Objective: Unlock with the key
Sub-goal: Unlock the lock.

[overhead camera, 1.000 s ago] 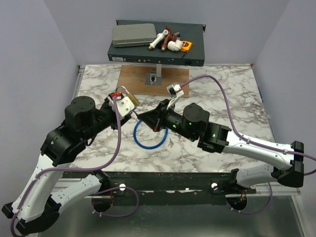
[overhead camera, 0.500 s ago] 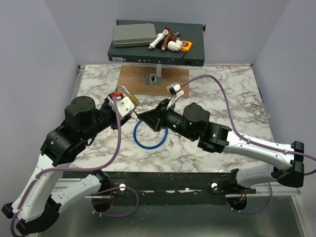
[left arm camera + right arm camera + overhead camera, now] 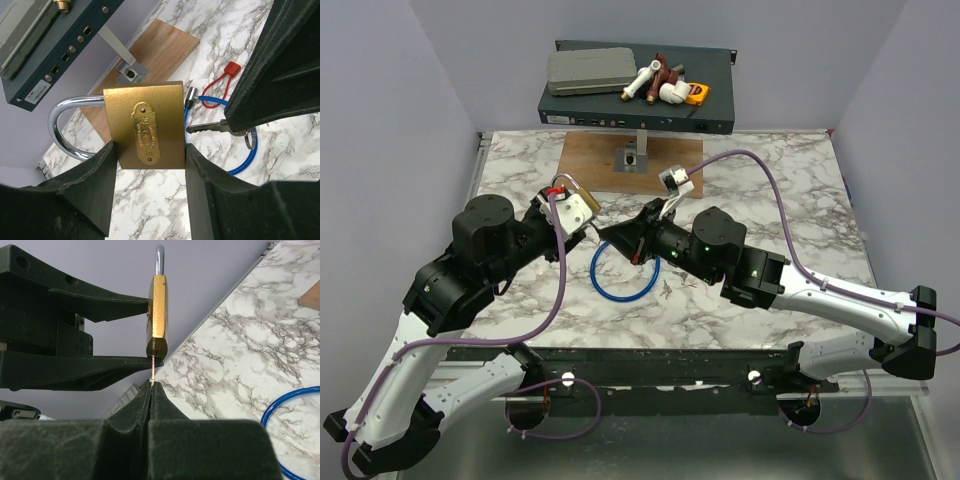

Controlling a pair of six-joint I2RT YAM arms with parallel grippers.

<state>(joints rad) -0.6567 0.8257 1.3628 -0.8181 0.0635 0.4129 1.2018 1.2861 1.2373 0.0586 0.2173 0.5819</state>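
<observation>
My left gripper [image 3: 150, 150] is shut on the brass padlock [image 3: 145, 125] and holds it above the table, with the silver shackle pointing left. My right gripper [image 3: 151, 384] is shut on the small silver key [image 3: 207, 127]. The key's tip touches the padlock's [image 3: 158, 310] base at the keyhole; how deep it sits cannot be told. The key blade [image 3: 152, 371] shows edge-on in the right wrist view. The red strap [image 3: 222, 85] shows just beyond the key. In the top view the left gripper [image 3: 588, 228] and right gripper [image 3: 608, 236] meet tip to tip.
A blue cable loop [image 3: 623, 275] lies on the marble table under the grippers. A wooden board [image 3: 630, 155] with a metal fixture lies at the back. A dark network box [image 3: 635, 100] behind the table carries several small items.
</observation>
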